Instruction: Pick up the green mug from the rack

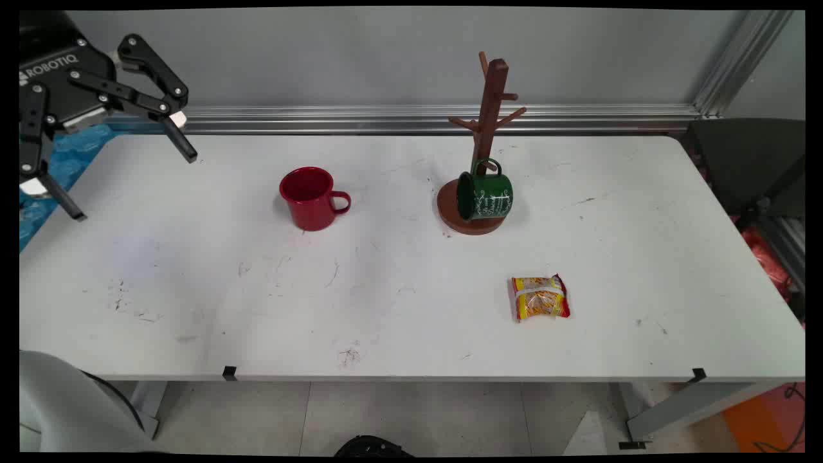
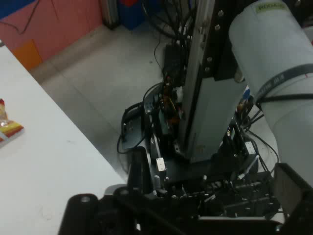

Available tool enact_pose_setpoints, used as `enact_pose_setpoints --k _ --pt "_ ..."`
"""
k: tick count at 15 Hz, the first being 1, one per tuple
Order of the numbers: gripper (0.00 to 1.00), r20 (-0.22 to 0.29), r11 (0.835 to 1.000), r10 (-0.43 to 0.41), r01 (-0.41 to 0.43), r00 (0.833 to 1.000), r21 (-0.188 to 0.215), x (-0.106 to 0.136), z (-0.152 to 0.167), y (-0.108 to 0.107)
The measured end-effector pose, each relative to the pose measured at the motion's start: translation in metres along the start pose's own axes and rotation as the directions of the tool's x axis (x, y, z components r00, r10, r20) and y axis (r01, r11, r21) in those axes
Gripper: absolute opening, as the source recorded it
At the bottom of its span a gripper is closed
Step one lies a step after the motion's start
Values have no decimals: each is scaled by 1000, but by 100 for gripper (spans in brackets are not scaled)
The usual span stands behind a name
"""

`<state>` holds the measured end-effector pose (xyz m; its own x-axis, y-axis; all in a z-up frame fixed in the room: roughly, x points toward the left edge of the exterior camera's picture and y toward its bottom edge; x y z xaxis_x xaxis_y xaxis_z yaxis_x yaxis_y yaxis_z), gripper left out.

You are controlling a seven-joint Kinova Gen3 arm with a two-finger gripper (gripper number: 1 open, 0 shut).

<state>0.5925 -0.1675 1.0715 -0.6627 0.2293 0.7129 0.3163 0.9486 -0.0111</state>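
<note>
My gripper (image 1: 134, 186) hangs open and empty above the table's far left corner, fingers spread wide. The nearest thing is a red mug (image 1: 310, 198), upright to the gripper's right with its handle pointing right. Further right stands a brown wooden mug tree (image 1: 490, 109). A green mug (image 1: 485, 195) lies on its side on the tree's round base, its handle hooked over a low peg. A yellow and red snack packet (image 1: 540, 297) lies flat nearer the front; the snack packet (image 2: 7, 128) also shows at the left edge of the hand view.
The white table (image 1: 411, 334) is scuffed. An aluminium rail (image 1: 418, 119) runs along its back edge. Blue plastic lies beyond the left edge and a dark chair (image 1: 752, 161) stands at the right. The hand view shows the arm's base and cables over the floor.
</note>
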Motion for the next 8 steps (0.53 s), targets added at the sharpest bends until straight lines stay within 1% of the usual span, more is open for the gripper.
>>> enact_pose_setpoints --k 2,3,5,6,8 --pt "100 9 999 -26 25 1000 24 2 1 -4" --pt "100 13 998 -53 52 999 43 3 3 -8" --pt "100 13 989 -123 121 992 89 6 9 -16" --pt "100 12 980 -167 164 986 115 8 13 -22" --pt "100 3 955 -252 248 968 160 10 21 -32"
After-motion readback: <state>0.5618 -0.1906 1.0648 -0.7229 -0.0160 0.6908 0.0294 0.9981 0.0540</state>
